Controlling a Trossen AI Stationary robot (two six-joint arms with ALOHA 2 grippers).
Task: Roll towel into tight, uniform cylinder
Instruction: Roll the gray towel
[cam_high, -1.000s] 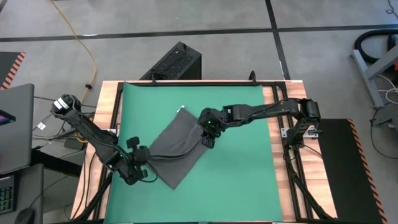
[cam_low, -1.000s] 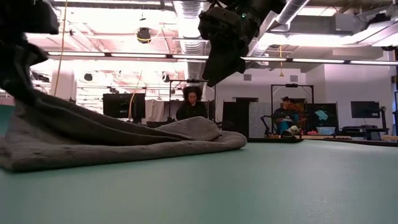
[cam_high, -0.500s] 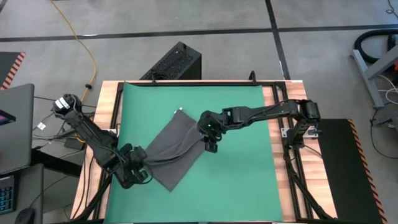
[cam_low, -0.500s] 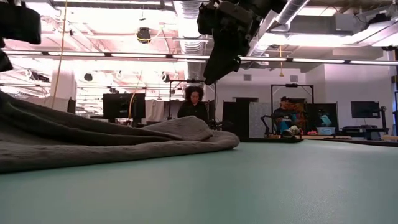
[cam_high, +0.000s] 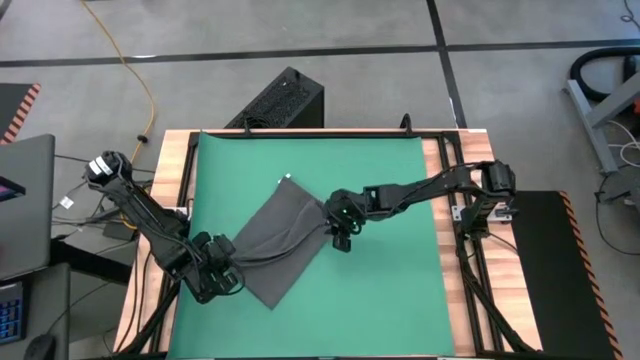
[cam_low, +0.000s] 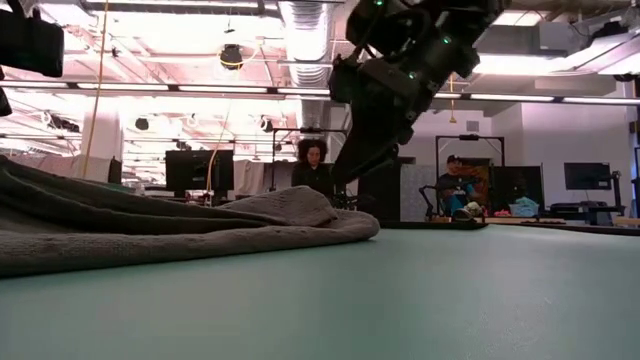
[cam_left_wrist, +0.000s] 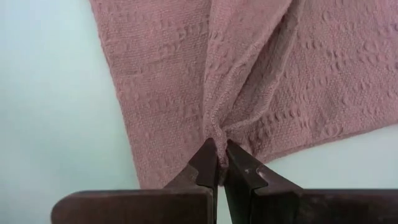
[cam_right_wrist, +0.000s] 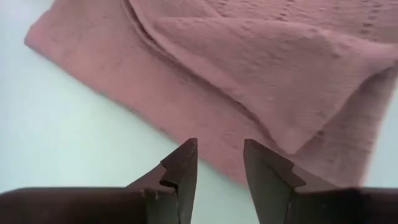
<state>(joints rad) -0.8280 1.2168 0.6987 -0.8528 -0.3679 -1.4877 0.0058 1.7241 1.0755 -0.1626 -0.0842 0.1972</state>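
Note:
The dark grey towel (cam_high: 280, 235) lies askew on the green mat (cam_high: 390, 290), left of centre, with its small white tag (cam_high: 287, 178) at the far corner. It lies mostly flat, with folds running toward its left side. My left gripper (cam_high: 233, 262) is at the towel's left side, shut on the cloth. My right gripper (cam_high: 341, 238) hovers open over the towel's right corner, above a loose fold (cam_right_wrist: 267, 68), touching nothing. In the low view it (cam_low: 345, 180) hangs just above the towel's raised end (cam_low: 300, 210). My left gripper pinches a gathered bunch of the towel's left edge (cam_left_wrist: 217, 134) between its two shut fingers. The fingers come from the table's left side, slanting down. Creases fan out from the pinch across the cloth. The rest of the towel lies on the mat.
Bare green mat lies to the right of and nearer than the towel. A black box (cam_high: 280, 100) stands on the floor beyond the table's far edge. A laptop (cam_high: 25, 200) sits off to the left. People (cam_low: 312, 165) are in the room behind.
My left gripper has drawn the held edge toward the table's left edge, and the whole towel has slid a little that way. My right gripper has come down and toward the near edge, closer to the towel's right corner.

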